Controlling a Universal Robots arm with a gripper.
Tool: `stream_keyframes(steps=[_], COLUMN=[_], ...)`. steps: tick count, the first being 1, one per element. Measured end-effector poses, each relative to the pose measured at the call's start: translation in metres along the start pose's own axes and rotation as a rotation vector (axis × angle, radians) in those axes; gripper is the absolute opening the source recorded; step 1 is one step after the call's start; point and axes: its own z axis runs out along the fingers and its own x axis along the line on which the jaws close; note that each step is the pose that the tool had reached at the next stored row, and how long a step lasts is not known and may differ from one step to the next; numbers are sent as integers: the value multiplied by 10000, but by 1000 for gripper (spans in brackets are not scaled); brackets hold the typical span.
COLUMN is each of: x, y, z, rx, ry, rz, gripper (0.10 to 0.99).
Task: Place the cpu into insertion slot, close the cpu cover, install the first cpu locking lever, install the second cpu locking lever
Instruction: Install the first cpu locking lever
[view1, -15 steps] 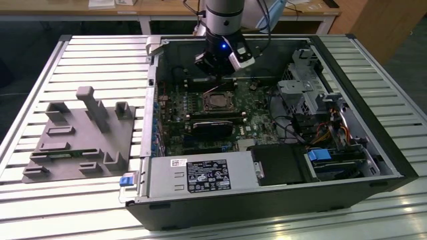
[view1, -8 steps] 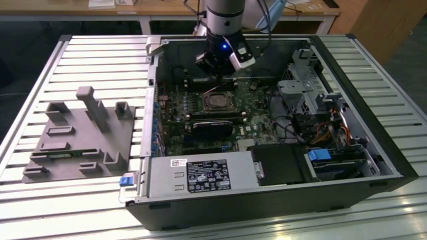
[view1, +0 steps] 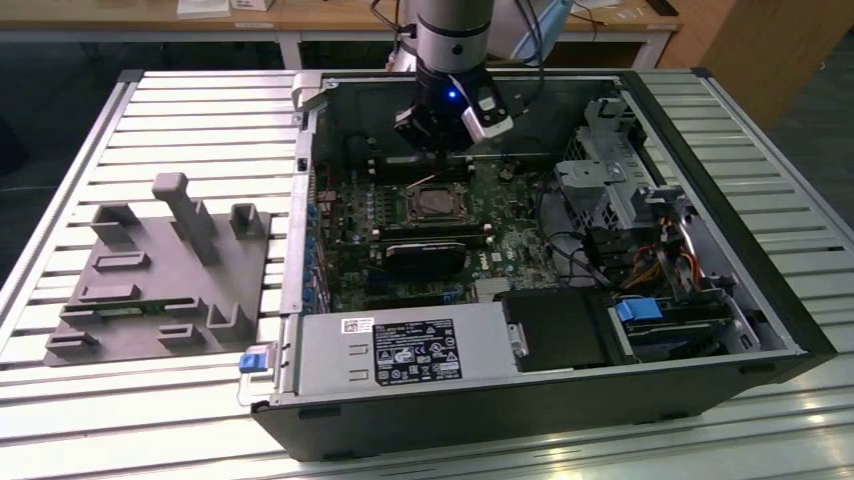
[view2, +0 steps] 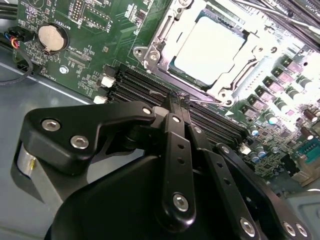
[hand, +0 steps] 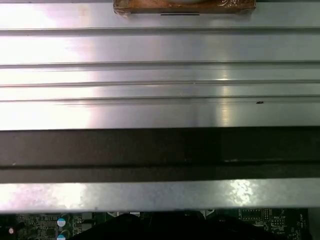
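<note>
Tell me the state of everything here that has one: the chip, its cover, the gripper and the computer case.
cpu: seated flat, face up, under the cover.
cpu cover: down, framing the chip.
gripper: shut, tips at the cover's edge.
computer case: lying on its side, panel off, board exposed.

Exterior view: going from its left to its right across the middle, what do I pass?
Grey moulded fixture on the slatted table → computer case's left wall → cpu on the green board → silver drive cage → case's black right wall.
</note>
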Motion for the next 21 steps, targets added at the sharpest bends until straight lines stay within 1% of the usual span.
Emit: stream_keyframes(steps=[8, 21], x=[-37, -68], y=[0, -5], z=[42, 124], rx=[1, 3], ry=[1, 1], rz=[-1, -1], gripper=[118, 118])
